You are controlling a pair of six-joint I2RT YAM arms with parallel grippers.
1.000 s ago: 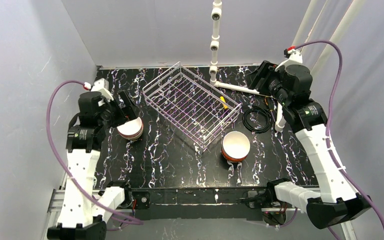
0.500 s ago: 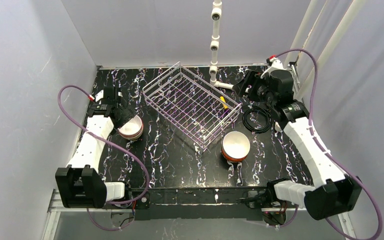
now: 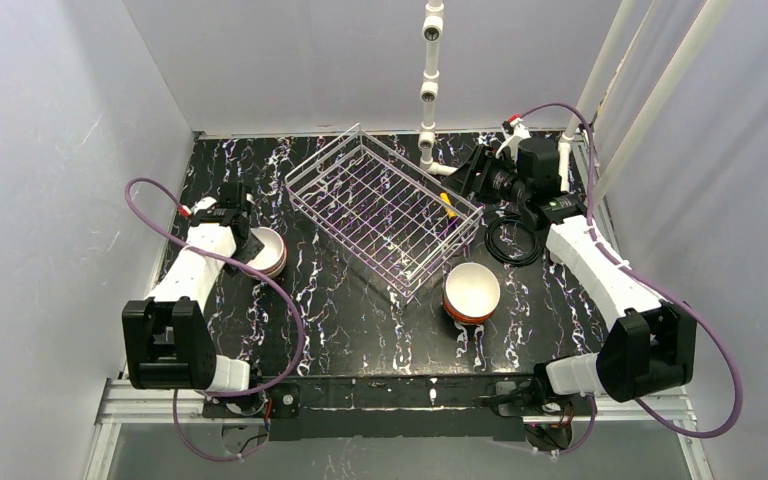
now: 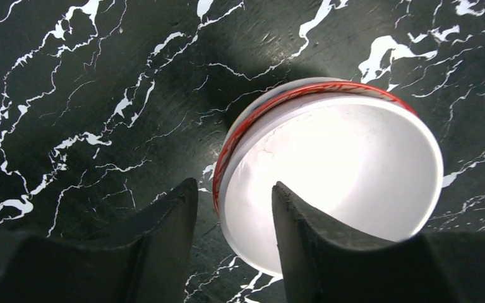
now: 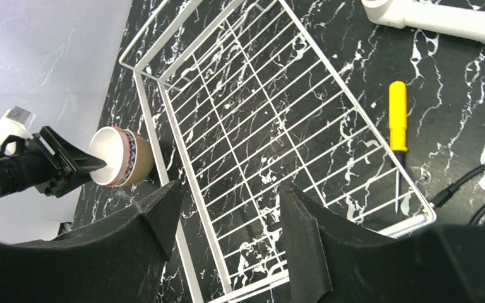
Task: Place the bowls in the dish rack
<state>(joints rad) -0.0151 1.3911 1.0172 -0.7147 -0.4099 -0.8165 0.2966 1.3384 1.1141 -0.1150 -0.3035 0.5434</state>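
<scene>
Your left fingers (image 4: 164,246) straddle the rim of the top white bowl (image 4: 335,170) on the left stack (image 3: 263,250), by the tabletop's (image 3: 350,320) left edge. One finger is outside, one inside, part-closed w/ gaps both sides, so not pinching yet. The bowl wall stands between them, square to the closing line, so a squeeze should catch it. From there the dish rack (image 3: 385,205) lies right, toward far centre. Your right fingers (image 5: 316,252) hang spread & empty over the rack's right end. The second stack (image 3: 471,291), off the rack's near corner, is nearer the right arm.
</scene>
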